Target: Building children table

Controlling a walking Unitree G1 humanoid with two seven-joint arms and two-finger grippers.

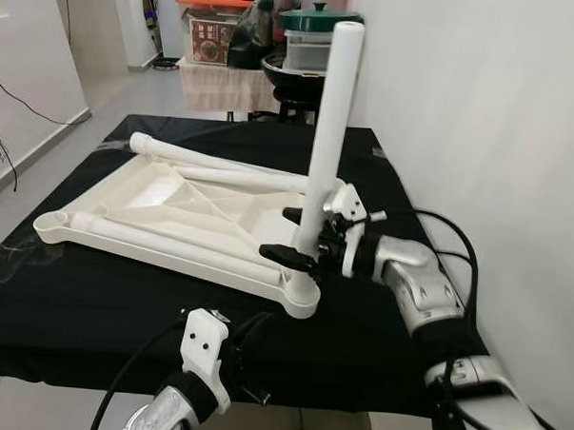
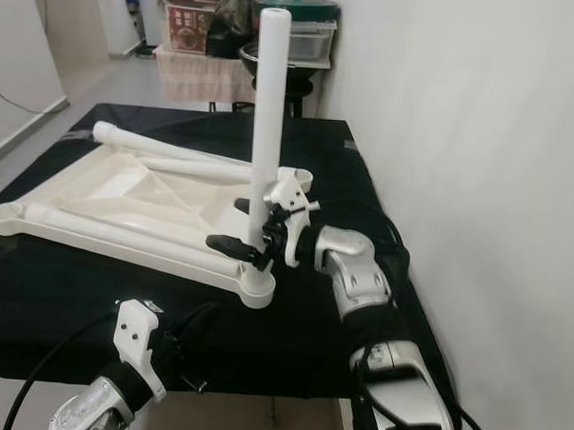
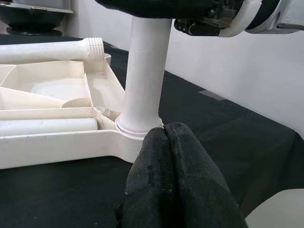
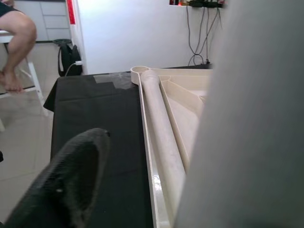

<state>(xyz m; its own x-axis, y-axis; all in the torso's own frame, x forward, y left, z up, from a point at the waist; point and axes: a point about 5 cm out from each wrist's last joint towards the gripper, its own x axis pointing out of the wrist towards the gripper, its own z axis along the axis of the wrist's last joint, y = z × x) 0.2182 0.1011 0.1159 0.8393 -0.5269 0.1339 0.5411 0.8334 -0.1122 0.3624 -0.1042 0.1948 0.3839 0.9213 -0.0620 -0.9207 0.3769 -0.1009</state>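
Note:
The white children's tabletop (image 1: 164, 195) lies upside down on a table under a black cloth (image 1: 93, 302). One white leg (image 1: 331, 131) stands upright in its near right corner socket (image 1: 302, 297). My right gripper (image 1: 288, 236) reaches in from the right low on that leg. It is open, one finger behind the leg and one in front; the right wrist view shows a gap between a finger (image 4: 71, 180) and the leg (image 4: 247, 142). Other legs (image 1: 171, 243) lie flat on the tabletop. My left gripper (image 3: 165, 130) is shut on nothing, at the table's front edge, close to the socket.
A white wall (image 1: 482, 109) runs close along the table's right side. Behind the table stands a covered rack with pots and boxes (image 1: 304, 35). A seated person's leg (image 4: 16, 33) shows off to the left. Open floor (image 1: 41, 166) lies to the left.

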